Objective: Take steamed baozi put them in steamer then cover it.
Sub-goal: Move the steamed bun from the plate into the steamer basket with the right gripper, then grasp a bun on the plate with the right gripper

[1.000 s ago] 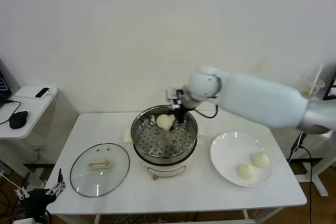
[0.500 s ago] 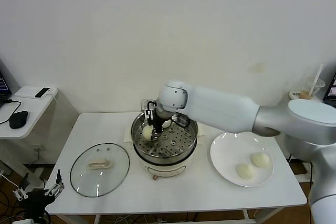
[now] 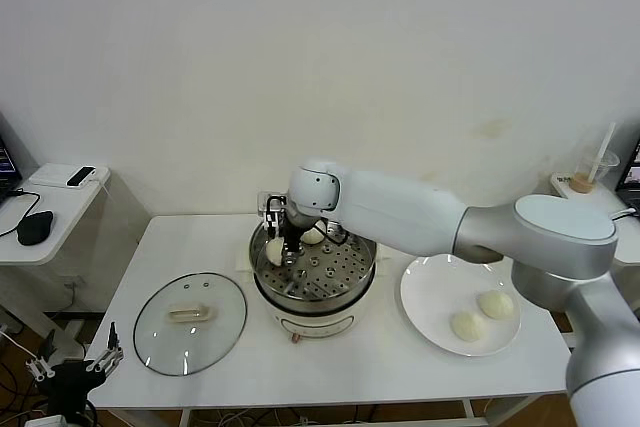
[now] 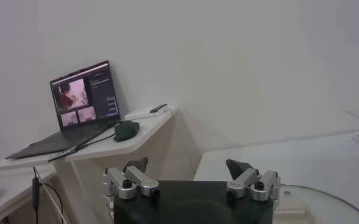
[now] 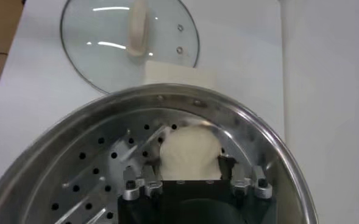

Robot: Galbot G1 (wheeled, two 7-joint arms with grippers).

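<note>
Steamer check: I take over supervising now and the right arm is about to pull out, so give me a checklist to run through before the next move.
1. Right gripper open, bun between its fingers resting on the steamer tray: ok.
2. Second bun already in the steamer: ok.
3. All buns loaded: not ok, two on the plate.
4. Cover lying flat on the table: ok.
5. Left gripper open, parked beside the table: ok.

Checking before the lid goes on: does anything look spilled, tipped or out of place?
Nothing stands out. Two baozi sit in the steamer, two wait on the plate, and the cover lies flat on the table.
</note>
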